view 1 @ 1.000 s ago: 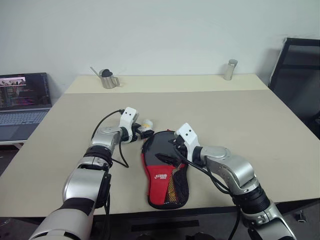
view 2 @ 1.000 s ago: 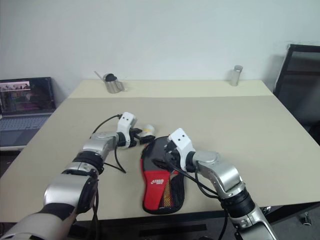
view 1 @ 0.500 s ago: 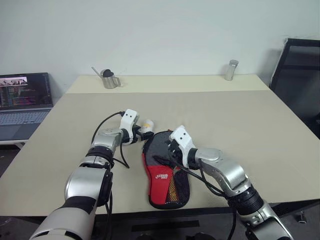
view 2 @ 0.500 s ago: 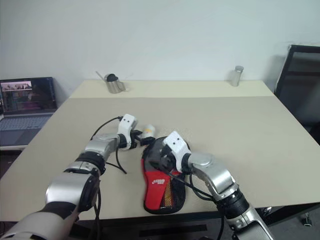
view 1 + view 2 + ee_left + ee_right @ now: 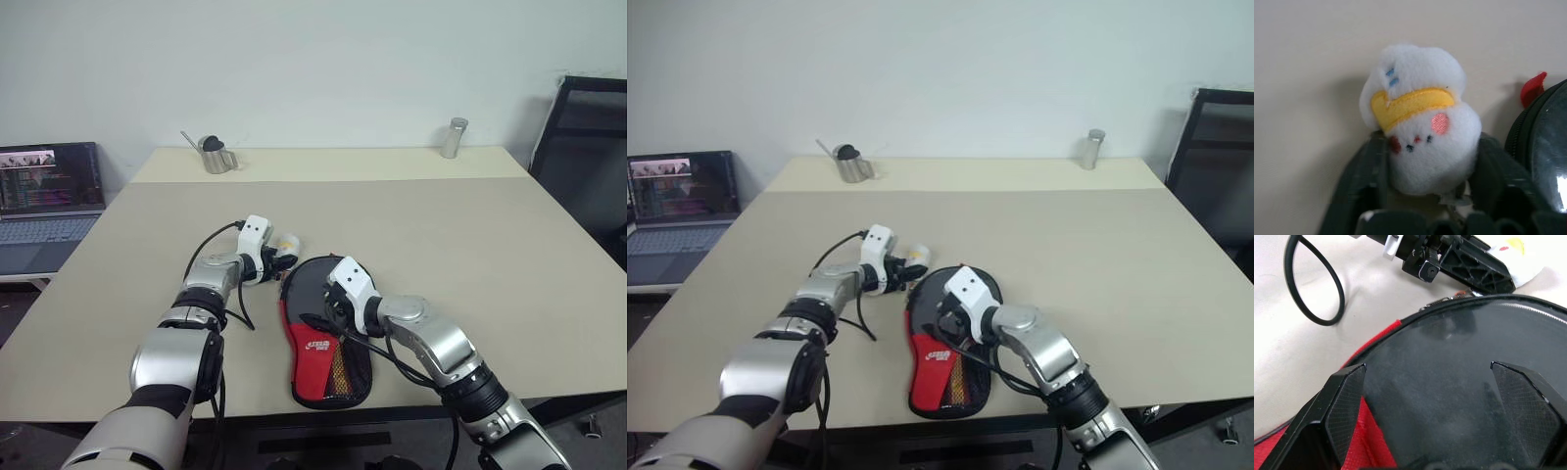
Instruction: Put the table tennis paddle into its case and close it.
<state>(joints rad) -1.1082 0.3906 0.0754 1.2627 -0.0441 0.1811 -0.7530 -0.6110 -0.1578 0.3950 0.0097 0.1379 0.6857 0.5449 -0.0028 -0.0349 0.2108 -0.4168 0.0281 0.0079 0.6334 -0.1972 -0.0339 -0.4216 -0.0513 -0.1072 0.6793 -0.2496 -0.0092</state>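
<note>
At the bottom centre of the head view, the soft paddle-shaped case [image 5: 323,343], black fabric over a red lower panel with a white logo and mesh pocket, lies flat near the front edge of the pale beige table [image 5: 470,245]. No wooden handle shows; the table tennis paddle appears to be already inside, though that cannot be confirmed. Just above the logo, the right gripper [image 5: 1442,382] hovers over the case's black round end, its two black fingers spread wide and empty. Up and to the left, at the case's top edge, the left gripper [image 5: 277,258] has its fingers pinched on a small white plush charm with a yellow band [image 5: 1420,132], seemingly the zip pull. Closing the case looks to be the step in hand; next, the left arm would need to draw the pull around the rim while the right pins the case down. Farther back stand a small metal pitcher [image 5: 211,155] at upper left and a metal cylinder [image 5: 451,137] at upper right.
</note>
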